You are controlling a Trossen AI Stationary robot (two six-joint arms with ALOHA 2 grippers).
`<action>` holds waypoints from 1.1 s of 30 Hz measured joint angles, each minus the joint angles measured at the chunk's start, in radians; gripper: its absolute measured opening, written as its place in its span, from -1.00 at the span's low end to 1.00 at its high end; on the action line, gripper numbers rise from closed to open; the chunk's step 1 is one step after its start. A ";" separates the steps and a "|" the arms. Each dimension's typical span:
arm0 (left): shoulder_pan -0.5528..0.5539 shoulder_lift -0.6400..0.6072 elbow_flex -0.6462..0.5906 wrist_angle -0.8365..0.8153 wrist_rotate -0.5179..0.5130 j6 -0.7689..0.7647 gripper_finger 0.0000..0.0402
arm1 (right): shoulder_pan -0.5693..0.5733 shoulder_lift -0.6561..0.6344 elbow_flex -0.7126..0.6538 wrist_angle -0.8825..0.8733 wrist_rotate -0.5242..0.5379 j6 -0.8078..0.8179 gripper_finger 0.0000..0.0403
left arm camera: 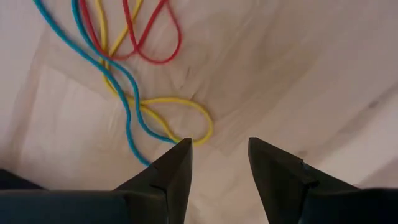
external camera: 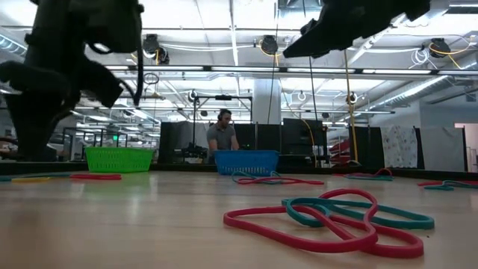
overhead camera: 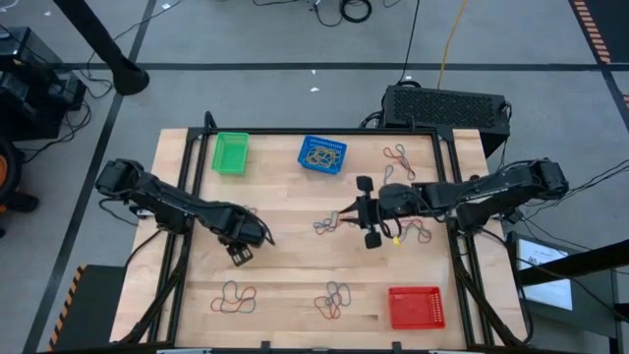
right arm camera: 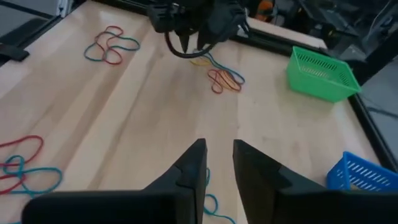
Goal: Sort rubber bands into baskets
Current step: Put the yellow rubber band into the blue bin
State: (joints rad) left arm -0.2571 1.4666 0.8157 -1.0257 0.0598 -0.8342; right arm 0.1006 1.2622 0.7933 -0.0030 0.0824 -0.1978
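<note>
Rubber bands lie in small heaps on the wooden table: one in the middle, one far right, two near the front. The green basket and the blue basket, which holds bands, stand at the far edge. The red basket stands near right. My left gripper points down, open, over a heap of yellow, blue and red bands at the table's left. My right gripper hangs above the table's middle, slanting toward the left, its fingers narrowly apart with nothing between the tips.
A black vented box stands behind the table's far right corner. Black frame rails run along the table's sides. A red and teal heap lies close to the front edge. A person sits in the room beyond.
</note>
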 joint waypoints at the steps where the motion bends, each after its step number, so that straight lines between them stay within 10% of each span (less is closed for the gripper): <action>1: -0.004 0.000 -0.014 0.006 0.002 -0.006 -0.18 | -0.015 0.005 0.000 0.001 -0.017 0.000 -0.65; 26: 0.051 -0.002 -0.167 0.195 0.045 0.149 -0.21 | -0.135 0.056 0.000 0.029 -0.115 0.033 -0.65; 33: 0.113 -0.001 -0.168 0.190 0.074 0.242 -0.72 | -0.134 0.056 0.000 0.025 -0.115 0.055 -0.65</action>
State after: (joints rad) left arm -0.1443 1.4657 0.6479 -0.8356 0.1342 -0.5925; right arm -0.0338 1.3182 0.7933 0.0223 -0.0326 -0.1432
